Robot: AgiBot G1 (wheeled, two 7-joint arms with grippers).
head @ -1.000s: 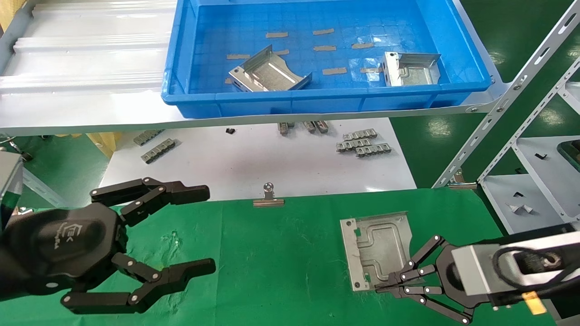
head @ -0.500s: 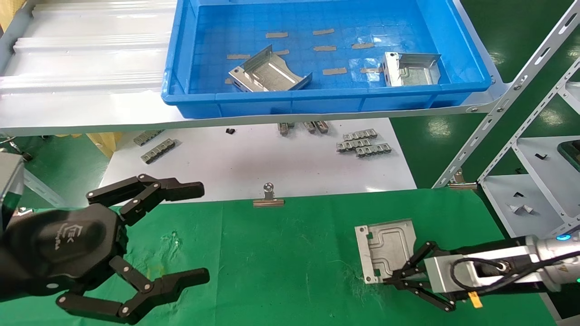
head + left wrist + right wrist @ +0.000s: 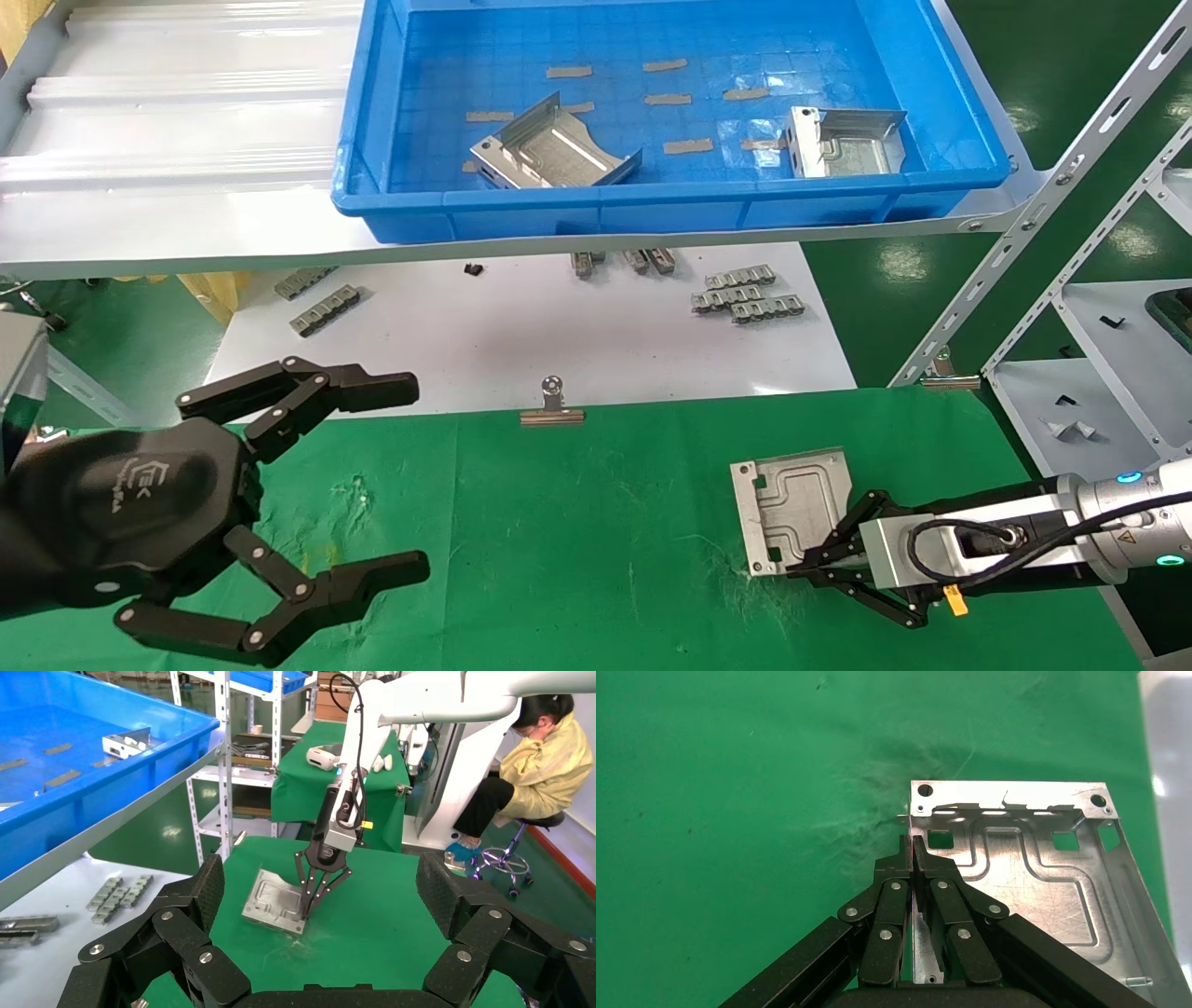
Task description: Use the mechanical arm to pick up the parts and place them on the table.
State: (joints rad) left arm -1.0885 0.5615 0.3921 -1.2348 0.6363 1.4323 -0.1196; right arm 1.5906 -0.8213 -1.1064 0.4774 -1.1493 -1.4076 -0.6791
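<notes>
One silver part (image 3: 792, 503) lies on the green table (image 3: 605, 522) at the right. My right gripper (image 3: 799, 570) is shut on its upturned side wall at the near edge. The right wrist view shows the wall pinched between the gripper (image 3: 911, 843) fingers, with the embossed part (image 3: 1032, 881) beside them. The left wrist view shows that part (image 3: 270, 899) low on the felt. My left gripper (image 3: 407, 475) hangs open over the table's left side, holding nothing. Two more parts (image 3: 549, 149) (image 3: 843, 140) lie in the blue bin (image 3: 652, 200).
Behind the table, a white sheet carries grey clip strips (image 3: 745, 298). A binder clip (image 3: 552, 405) sits on the table's far edge. A metal rack (image 3: 1071, 186) stands to the right. In the left wrist view, a seated person (image 3: 548, 776) is beyond the table.
My right gripper has come down and drawn slightly right with the part, which now sits flatter on the felt. The left gripper opened a little wider a second ago and has since held still.
</notes>
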